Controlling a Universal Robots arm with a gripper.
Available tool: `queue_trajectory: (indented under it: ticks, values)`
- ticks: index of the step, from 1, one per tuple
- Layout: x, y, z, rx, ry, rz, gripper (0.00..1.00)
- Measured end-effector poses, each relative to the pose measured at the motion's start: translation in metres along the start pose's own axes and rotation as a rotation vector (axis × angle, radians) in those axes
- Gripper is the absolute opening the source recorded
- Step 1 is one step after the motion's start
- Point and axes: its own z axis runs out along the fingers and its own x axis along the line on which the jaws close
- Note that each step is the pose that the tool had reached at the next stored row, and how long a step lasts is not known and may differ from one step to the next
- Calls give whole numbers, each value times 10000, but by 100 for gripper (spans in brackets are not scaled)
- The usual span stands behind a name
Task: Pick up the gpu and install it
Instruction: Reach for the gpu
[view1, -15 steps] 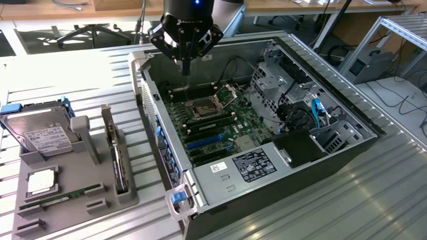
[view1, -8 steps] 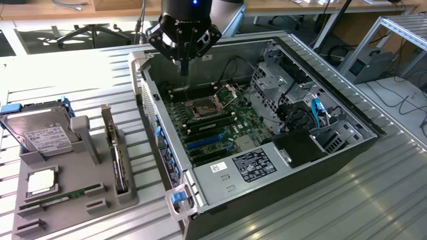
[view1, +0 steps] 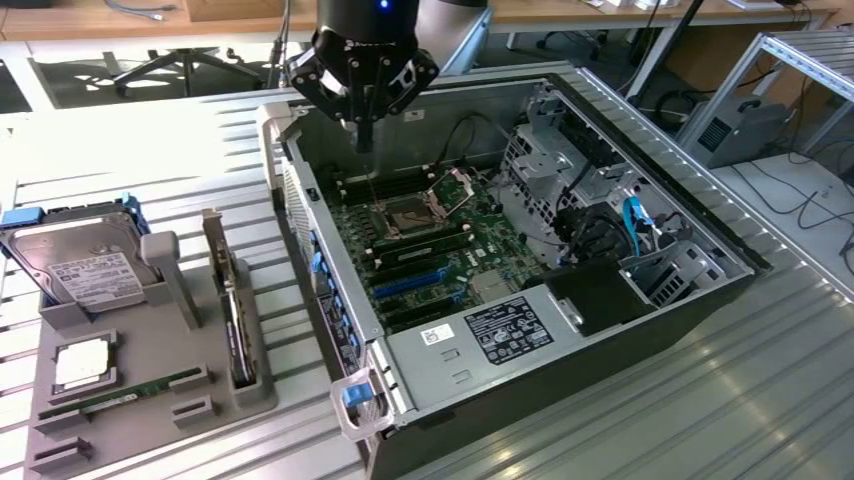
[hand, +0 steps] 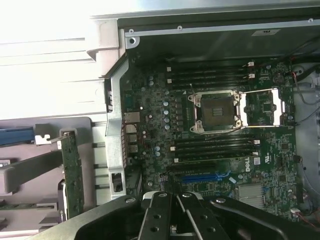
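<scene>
Over the far end of the open computer case (view1: 296, 190), at about eleven o'clock in the exterior view, the gripper (view1: 363, 140) hangs with its fingers pressed together and nothing between them. The gpu (view1: 238, 320) is not in the case: it stands on edge in a slot of the grey tray (view1: 134, 420) at about nine o'clock from the case, silver bracket at its far end, well apart from the gripper. The likeliest trouble is the grip itself. The card offers only a thin upper edge, so clenched fingers would knock it rather than take it, and an off-centre hold could let it tilt and jam in its slot. The case's near wall rises between tray and motherboard (view1: 441, 260), so a card carried low could catch on it. Inside, the open processor socket (view1: 407, 215) sits at about twelve o'clock from the blue slot (view1: 407, 283), close enough that a stray card edge could damage it. The bracket must also meet the wall squarely, or the card may seat crooked. Also on the tray are a hard drive (view1: 83, 272) at ten o'clock from the gpu, and a processor chip (view1: 83, 362) and a RAM stick (view1: 120, 396) toward seven o'clock. Blue cables (view1: 634, 220) lie at the case's three o'clock side, away from the slot
</scene>
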Motion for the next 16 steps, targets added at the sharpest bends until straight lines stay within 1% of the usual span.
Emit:
queue_trajectory:
  ticks: [16]
  values:
    - [83,-6,-2,0,0,0,11]
